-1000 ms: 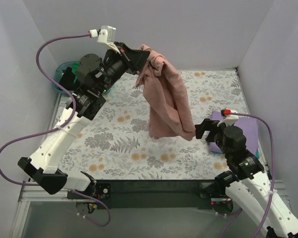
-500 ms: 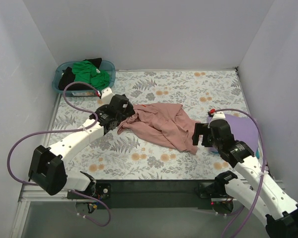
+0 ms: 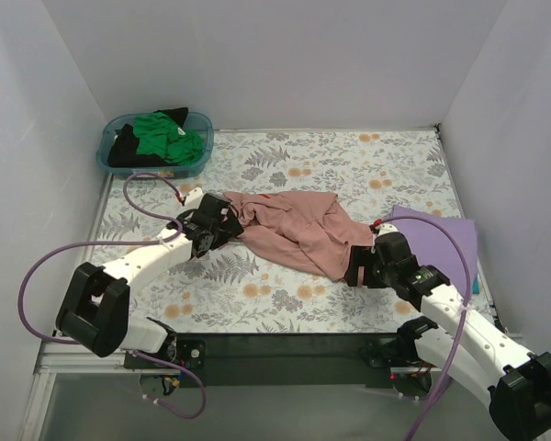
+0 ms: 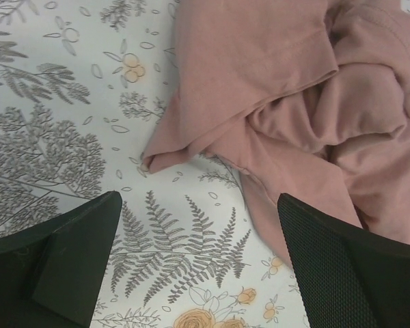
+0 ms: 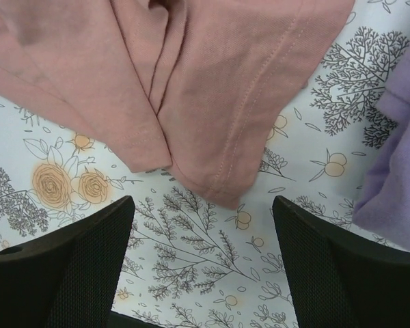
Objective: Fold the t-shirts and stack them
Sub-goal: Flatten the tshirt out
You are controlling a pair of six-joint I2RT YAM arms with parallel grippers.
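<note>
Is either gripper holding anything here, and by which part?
Nothing is held. The left gripper and the right gripper are both open, fingers spread wide; the pink t-shirt lies crumpled on the floral table cloth, gripped by neither.

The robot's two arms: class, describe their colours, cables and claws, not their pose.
The left arm and right arm have white links with black joints. A looping purple cable trails from each. The left claw and right claw each end in two broad black fingers with a fine mesh texture.
</note>
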